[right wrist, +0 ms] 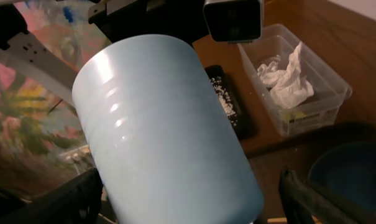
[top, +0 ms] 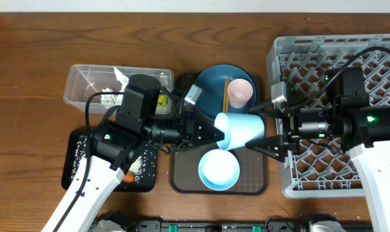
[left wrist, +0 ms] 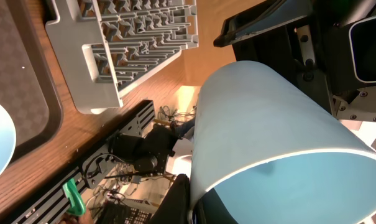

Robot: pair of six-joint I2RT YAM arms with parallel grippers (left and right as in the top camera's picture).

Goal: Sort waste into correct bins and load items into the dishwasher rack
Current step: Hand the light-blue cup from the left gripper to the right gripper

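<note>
The left gripper (top: 214, 133) is closed on the rim of the light blue plastic cup (top: 238, 129). It holds the cup in the air, lying on its side, with the mouth toward this gripper and the base pointing away. The right gripper (top: 249, 129) faces it from the opposite side. Its two fingers stand wide apart, one on each side of the base end of the cup. In the right wrist view a gap shows between the cup wall and one finger (right wrist: 318, 199), so this gripper is open and does not clamp the cup.

Under both grippers lies the brown rectangular serving tray (top: 182, 174) on the wooden worktop (top: 40, 38). On it, just below the cup, stands the light blue round bowl with white inside (top: 219, 169). Beyond the grippers, at the far end of the same tray, is the large dark blue round plate (top: 211, 87). It carries the pinkish-white cup (top: 240, 92), with the pair of wooden chopsticks (top: 226, 93) beside that cup.

Behind the left gripper, partly under its arm, sits the shallow black rectangular tray (top: 75, 167) with loose white rice grains (top: 140, 166) and an orange carrot (top: 127, 177). Farther behind, the clear rectangular plastic tub (top: 75, 84) contains crumpled white paper napkins (right wrist: 287, 81) and a small yellow-green wrapper (right wrist: 290, 116).

Behind the right gripper, under its arm, stands the large square grey plastic rack (top: 298, 51).
</note>
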